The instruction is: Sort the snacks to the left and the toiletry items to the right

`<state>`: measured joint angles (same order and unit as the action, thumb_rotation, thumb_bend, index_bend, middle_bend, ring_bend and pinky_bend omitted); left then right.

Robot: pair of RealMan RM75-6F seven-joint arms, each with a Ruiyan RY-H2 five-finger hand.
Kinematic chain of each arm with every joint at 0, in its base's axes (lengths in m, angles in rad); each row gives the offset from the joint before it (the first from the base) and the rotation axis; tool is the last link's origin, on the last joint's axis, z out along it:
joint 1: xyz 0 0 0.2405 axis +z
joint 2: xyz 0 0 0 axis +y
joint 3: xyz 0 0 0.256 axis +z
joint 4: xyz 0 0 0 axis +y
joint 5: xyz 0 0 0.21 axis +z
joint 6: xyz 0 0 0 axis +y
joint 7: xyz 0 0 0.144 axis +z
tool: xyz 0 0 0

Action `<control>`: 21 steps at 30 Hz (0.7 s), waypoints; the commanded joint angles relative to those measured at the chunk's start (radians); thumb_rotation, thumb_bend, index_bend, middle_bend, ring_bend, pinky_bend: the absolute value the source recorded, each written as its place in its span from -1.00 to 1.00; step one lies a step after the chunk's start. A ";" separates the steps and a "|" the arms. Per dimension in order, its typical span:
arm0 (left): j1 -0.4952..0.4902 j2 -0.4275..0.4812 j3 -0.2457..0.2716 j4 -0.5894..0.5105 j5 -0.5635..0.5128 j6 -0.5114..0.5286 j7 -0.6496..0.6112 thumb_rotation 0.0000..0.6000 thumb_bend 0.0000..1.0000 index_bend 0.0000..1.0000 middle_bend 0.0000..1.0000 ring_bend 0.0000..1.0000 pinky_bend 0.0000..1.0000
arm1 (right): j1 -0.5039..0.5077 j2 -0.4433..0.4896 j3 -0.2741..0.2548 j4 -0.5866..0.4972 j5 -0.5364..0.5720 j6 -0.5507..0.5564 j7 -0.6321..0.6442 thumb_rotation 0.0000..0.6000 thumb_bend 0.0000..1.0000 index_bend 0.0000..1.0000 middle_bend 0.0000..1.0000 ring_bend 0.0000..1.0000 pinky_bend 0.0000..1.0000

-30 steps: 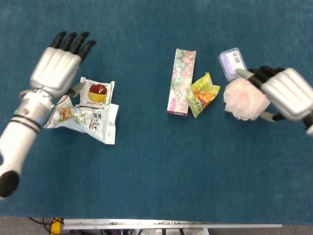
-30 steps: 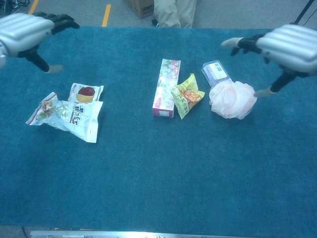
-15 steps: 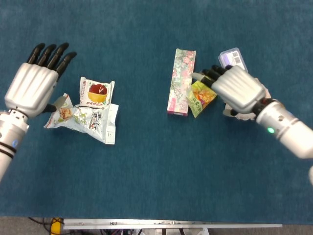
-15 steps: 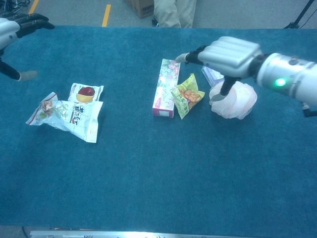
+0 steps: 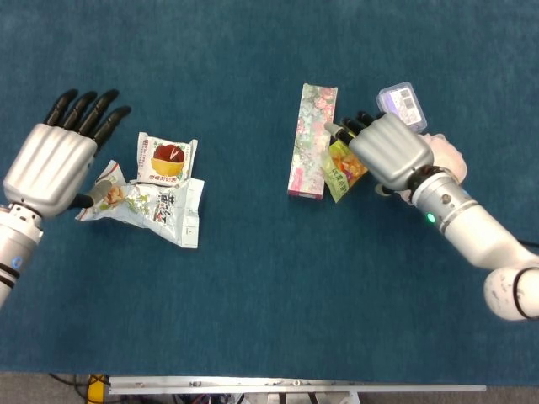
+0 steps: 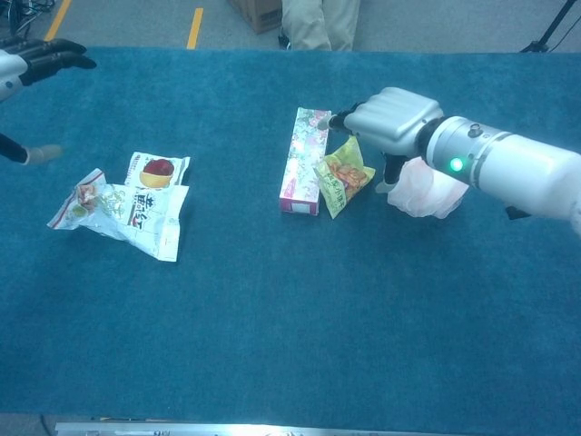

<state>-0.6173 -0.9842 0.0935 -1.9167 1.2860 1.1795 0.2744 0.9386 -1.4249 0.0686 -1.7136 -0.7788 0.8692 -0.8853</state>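
Teal cloth covers the bench [image 5: 269, 286]. Right hand [image 5: 389, 153] sits right of centre over the yellow-green snack bag [image 5: 345, 164], fingers [image 5: 349, 128] reaching toward the floral box [image 5: 312, 139]; can't tell whether they grip the bag. Left hand [image 5: 52, 164] at the left edge, fingers spread, holding nothing, just beside the crumpled silver packet [image 5: 139, 202]. A white snack packet with a red picture [image 5: 167, 160] lies touching that one, upper side. Pink bath pouf [image 6: 427, 189] shows behind the right wrist, and a clear purple-labelled case [image 5: 402, 104] sits above that hand.
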 commanded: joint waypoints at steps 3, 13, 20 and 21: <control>0.013 0.006 -0.006 0.008 0.021 -0.031 -0.014 1.00 -0.46 -0.86 -1.00 -1.00 -0.98 | 0.023 -0.046 -0.025 0.018 0.060 0.055 -0.043 1.00 -1.00 -0.88 -0.61 -0.63 -0.13; 0.028 0.011 -0.022 0.030 0.051 -0.084 -0.053 1.00 -0.46 -0.84 -1.00 -1.00 -0.98 | 0.053 -0.122 -0.048 0.056 0.139 0.108 -0.098 1.00 -1.00 -0.87 -0.59 -0.55 0.04; 0.038 0.017 -0.034 0.039 0.061 -0.107 -0.070 1.00 -0.46 -0.84 -1.00 -1.00 -0.98 | 0.064 -0.141 -0.051 0.060 0.133 0.116 -0.091 1.00 -0.94 -0.71 -0.50 -0.45 0.20; 0.040 0.017 -0.035 0.040 0.062 -0.111 -0.072 1.00 -0.46 -0.84 -1.00 -1.00 -0.98 | 0.066 -0.142 -0.054 0.060 0.132 0.115 -0.091 1.00 -0.94 -0.69 -0.49 -0.44 0.22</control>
<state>-0.5784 -0.9674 0.0593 -1.8772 1.3471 1.0694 0.2033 1.0034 -1.5663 0.0155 -1.6535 -0.6465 0.9851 -0.9765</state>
